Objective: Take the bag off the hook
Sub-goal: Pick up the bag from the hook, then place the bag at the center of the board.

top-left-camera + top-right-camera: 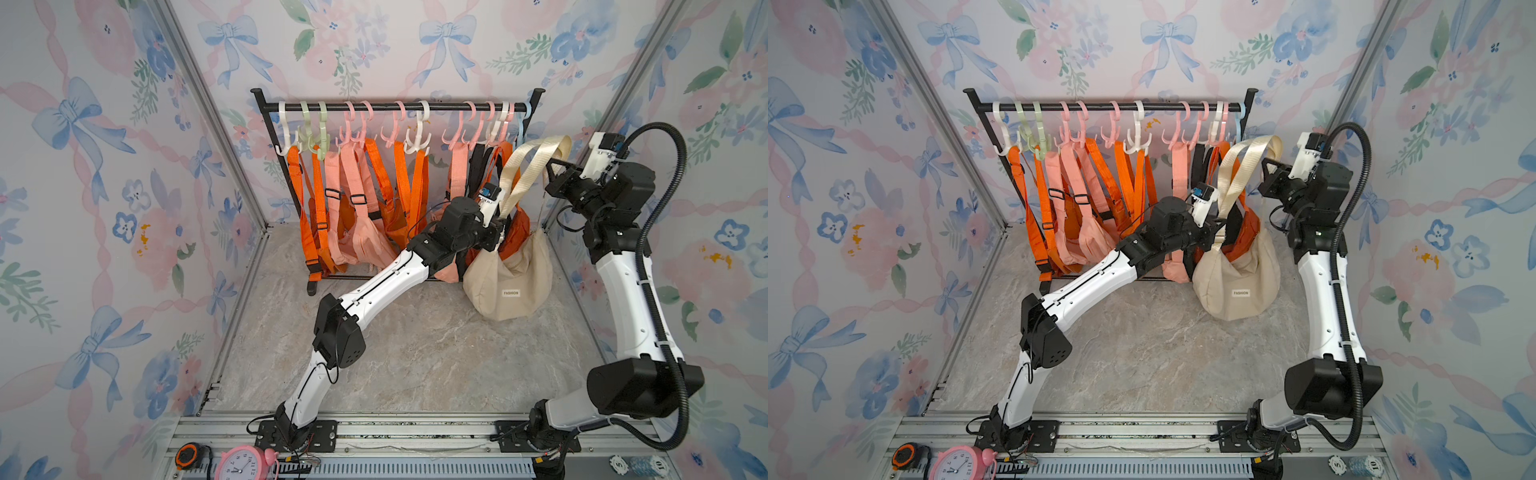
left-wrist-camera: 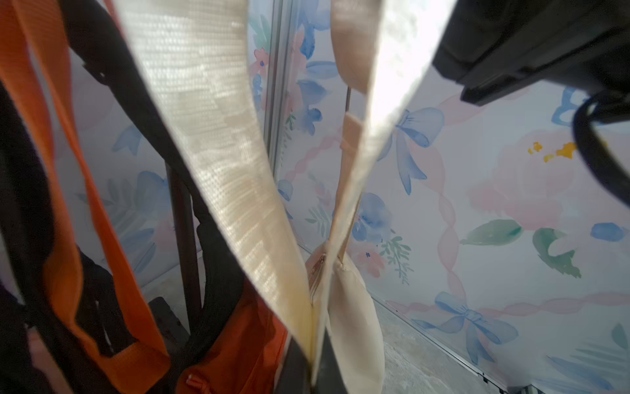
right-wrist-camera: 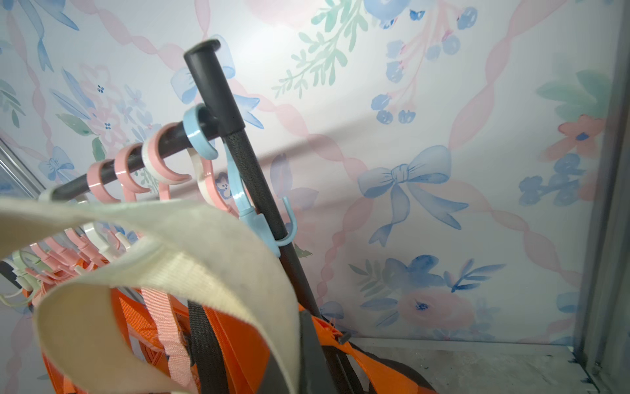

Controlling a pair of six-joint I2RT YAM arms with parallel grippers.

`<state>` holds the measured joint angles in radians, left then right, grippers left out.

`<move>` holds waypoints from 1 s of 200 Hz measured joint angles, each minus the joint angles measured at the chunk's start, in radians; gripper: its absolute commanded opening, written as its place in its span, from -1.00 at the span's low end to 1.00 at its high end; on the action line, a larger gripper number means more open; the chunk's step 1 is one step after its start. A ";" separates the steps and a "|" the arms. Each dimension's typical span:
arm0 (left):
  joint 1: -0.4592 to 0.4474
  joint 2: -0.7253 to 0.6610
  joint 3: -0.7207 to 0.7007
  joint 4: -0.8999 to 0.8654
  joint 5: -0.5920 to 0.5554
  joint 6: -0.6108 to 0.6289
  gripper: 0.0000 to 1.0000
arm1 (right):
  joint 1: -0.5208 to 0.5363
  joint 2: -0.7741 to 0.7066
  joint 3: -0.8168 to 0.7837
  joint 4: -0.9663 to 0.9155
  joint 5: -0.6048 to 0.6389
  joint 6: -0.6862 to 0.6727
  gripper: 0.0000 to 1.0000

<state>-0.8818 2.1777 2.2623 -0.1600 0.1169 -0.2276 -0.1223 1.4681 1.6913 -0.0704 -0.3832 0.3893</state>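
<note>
Off the hook already: beige fabric shoulder bag (image 1: 509, 286), slumped at the 3 o'clock end of the black metal rail (image 1: 382, 107) in both top views; on the marbled floor (image 1: 415, 332) or just above it, cannot tell. Right gripper (image 1: 555, 166) clamped on the top of the cream webbing strap (image 1: 544, 141), at 1 o'clock from the bag. Left gripper (image 1: 500, 235) pinched shut on the strap's base at 12 o'clock. Clearest in the right wrist view: pale blue plastic hook (image 3: 250, 216) bare, strap loop in front of it. Only in the left wrist view: both strap runs meeting between the closed jaws.

Bag (image 1: 509, 282): cream
Hook (image 3: 250, 215): pale blue
Rail (image 1: 444, 107): black
Other bags (image 1: 365, 241): orange, salmon pink
Walls (image 1: 104, 166): pastel floral, blue bows
Surface (image 1: 415, 353): grey marble
</note>
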 measured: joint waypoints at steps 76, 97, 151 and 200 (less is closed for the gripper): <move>-0.092 -0.300 -0.367 0.106 -0.064 0.061 -1.00 | -0.008 -0.298 -0.145 -0.136 0.155 0.042 -1.00; -0.124 -0.378 -0.471 0.158 -0.096 0.076 -1.00 | -0.013 -0.367 -0.161 -0.182 0.177 0.045 -1.00; -0.274 -0.533 -0.729 0.276 -0.201 0.131 -1.00 | -0.031 -0.576 -0.238 -0.302 0.216 0.036 -1.00; -0.424 -0.578 -0.842 0.332 -0.301 0.162 -1.00 | -0.034 -0.775 -0.298 -0.439 0.277 0.006 -1.00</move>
<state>-1.3060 1.5997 1.4204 0.1715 -0.1837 -0.0654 -0.1562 0.6930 1.3933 -0.5091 -0.1062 0.3950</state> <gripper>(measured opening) 0.045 0.048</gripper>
